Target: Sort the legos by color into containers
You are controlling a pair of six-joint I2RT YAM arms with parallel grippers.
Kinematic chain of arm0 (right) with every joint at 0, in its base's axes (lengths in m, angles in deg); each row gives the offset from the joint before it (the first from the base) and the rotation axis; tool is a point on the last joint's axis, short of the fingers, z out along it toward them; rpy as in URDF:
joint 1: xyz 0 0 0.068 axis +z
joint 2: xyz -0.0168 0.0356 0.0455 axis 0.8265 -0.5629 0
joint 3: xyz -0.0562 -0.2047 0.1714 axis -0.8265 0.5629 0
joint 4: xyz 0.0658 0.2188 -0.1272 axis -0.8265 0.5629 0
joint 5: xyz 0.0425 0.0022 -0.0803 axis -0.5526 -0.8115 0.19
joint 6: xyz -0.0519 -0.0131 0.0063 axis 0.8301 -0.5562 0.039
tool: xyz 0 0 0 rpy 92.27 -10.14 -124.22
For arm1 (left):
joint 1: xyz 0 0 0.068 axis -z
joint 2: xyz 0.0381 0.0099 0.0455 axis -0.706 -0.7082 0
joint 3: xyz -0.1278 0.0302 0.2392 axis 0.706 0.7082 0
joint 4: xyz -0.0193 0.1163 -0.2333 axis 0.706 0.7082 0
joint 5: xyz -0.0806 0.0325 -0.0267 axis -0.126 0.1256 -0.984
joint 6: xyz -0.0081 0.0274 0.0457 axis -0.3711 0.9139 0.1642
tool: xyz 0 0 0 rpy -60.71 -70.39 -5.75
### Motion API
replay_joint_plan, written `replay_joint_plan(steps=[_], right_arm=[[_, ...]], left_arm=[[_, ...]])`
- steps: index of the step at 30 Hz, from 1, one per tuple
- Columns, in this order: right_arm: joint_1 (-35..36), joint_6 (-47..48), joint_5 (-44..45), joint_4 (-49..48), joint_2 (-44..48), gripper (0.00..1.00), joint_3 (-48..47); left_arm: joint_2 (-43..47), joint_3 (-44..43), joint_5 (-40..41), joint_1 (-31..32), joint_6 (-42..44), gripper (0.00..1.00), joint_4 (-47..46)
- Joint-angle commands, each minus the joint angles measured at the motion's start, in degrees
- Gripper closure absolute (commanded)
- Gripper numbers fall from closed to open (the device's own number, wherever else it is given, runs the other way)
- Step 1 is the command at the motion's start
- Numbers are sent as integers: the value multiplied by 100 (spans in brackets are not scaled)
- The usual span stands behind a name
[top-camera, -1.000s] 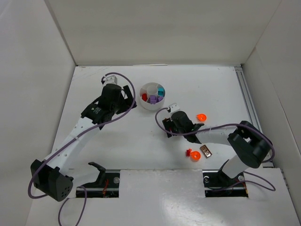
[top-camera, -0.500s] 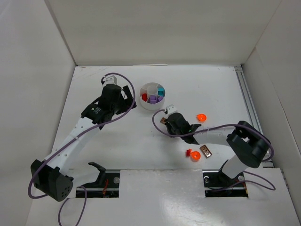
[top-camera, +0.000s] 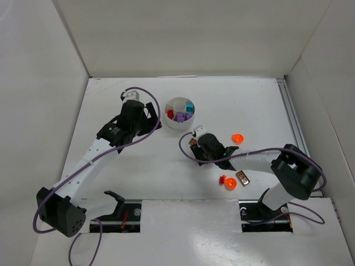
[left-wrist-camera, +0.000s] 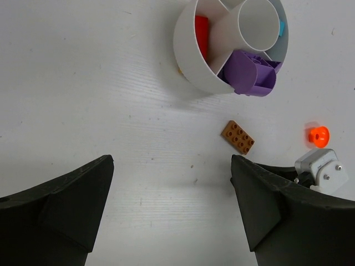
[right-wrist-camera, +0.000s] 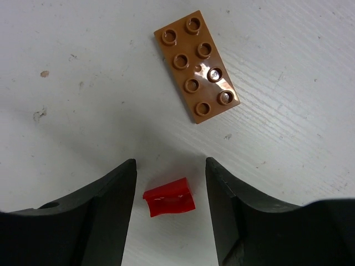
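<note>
Right gripper [right-wrist-camera: 170,166], jaws parted, straddles 1 small red plastic piece [right-wrist-camera: 169,204] near 1 brown studded plastic plate [right-wrist-camera: 197,66]; left gripper [left-wrist-camera: 172,163] gapes wide.

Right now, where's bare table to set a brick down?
Bare: between the dish and the right rail; the near middle between left arm and right arm. Crowded: brown plate and red piece at the right fingers; loose pieces beside the right arm.

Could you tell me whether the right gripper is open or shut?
Open: the fingers of the right gripper stand apart, with table showing on both sides of the red lego lying between them.
</note>
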Motion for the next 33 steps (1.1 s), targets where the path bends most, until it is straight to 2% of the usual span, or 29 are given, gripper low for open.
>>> replay_joint_plan(steps=[1,4,9,13,14,20,24,29,33], right_arm=[[60,85,-282,132,-103,42,-53],[60,32,-282,272,151,46,70],[60,32,-211,475,564,46,254],[60,32,-211,475,504,46,255],[60,32,-211,475,504,51,255],[60,145,-264,475,451,58,202],[60,146,-264,475,565,70,202],[60,760,-264,553,1206,73,71],[60,1558,-212,948,1794,74,-473]], left_arm=[[184,70,-36,49,-38,16,-26],[184,70,-36,49,-38,16,-26],[184,70,-36,49,-38,16,-26],[184,70,-36,49,-38,16,-26],[184,70,-36,49,-38,16,-26],[184,70,-36,102,-38,17,-26],[184,70,-36,102,-38,17,-26],[184,70,26,102,-91,17,-26],[307,201,78,102,-143,17,-26]])
